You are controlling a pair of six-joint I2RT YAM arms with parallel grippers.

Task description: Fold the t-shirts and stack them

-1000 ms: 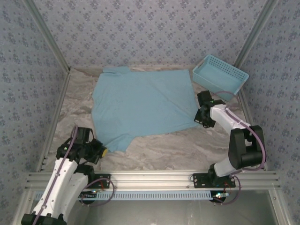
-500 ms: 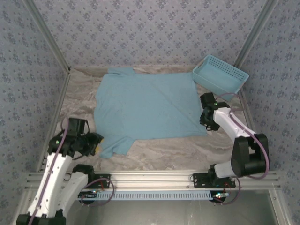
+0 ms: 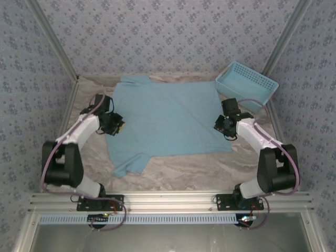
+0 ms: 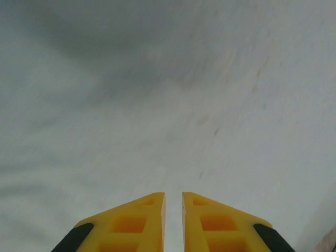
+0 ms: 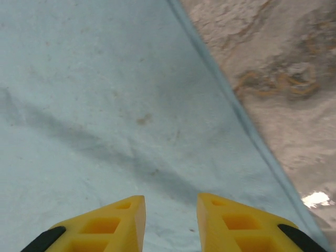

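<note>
A light blue t-shirt (image 3: 168, 118) lies spread flat on the marble table (image 3: 178, 168), one sleeve at the front left and its print out of sight. My left gripper (image 3: 117, 126) hovers at the shirt's left edge. In the left wrist view its yellow fingers (image 4: 149, 220) stand a narrow slit apart over blurred pale cloth (image 4: 157, 94), and the left gripper (image 4: 173, 195) holds nothing. My right gripper (image 3: 220, 125) is over the shirt's right edge. In the right wrist view the right gripper (image 5: 170, 198) is open above the t-shirt (image 5: 105, 105), just inside its hem.
A light blue lattice basket (image 3: 247, 85) stands tilted at the back right corner. Patterned walls and metal posts close in the table on three sides. Bare marble (image 5: 283, 63) shows to the right of the shirt's hem, and more lies in front of the shirt.
The left arm swung from the front left corner up to the shirt's left edge. The right gripper shifted slightly back onto the right edge. The shirt slid a little right, then stayed put.
</note>
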